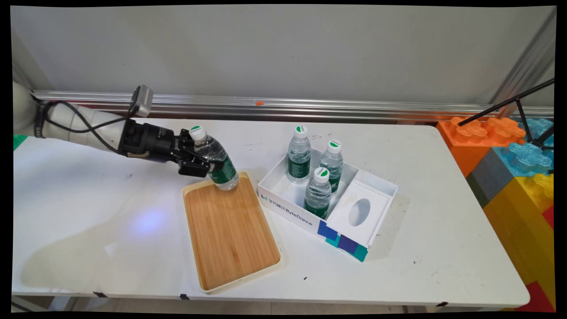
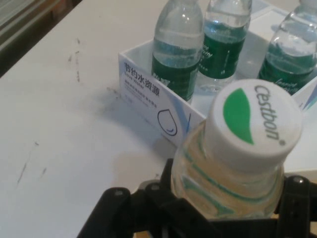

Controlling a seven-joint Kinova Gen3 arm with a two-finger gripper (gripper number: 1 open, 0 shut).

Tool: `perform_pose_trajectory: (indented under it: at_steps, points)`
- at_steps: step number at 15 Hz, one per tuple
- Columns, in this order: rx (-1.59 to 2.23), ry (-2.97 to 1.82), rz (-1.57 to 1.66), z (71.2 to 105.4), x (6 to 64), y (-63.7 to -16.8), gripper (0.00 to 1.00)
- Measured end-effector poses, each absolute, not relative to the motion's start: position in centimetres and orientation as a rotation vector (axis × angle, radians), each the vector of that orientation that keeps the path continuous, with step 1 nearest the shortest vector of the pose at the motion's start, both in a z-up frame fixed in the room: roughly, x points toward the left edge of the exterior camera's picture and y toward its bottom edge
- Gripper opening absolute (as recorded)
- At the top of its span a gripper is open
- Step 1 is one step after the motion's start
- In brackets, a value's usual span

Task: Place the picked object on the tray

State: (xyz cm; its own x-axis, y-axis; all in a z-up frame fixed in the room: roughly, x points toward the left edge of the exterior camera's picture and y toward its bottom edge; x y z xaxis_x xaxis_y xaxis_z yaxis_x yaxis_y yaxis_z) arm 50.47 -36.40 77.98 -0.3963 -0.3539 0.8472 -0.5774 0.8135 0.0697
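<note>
The pincer (image 1: 208, 165) pinches a tilted water bottle (image 1: 215, 160) whose base seems to touch the far end of the wooden tray (image 1: 230, 235) on the white surface (image 1: 88, 212), while right of that tray a white box (image 1: 305, 217) holds three upright bottles (image 1: 318, 193).
</note>
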Motion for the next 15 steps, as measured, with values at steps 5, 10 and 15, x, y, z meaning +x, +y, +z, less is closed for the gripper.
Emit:
perform_pose_trajectory:
  at_steps: [5,10,15]
  points:
    - [0.704,-2.036,0.292,76.8,49.5,-37.1,0.0]
    - [0.724,-2.049,0.305,75.6,48.8,-38.2,0.0]
    - [0.743,-2.058,0.309,74.9,48.4,-38.8,0.0]
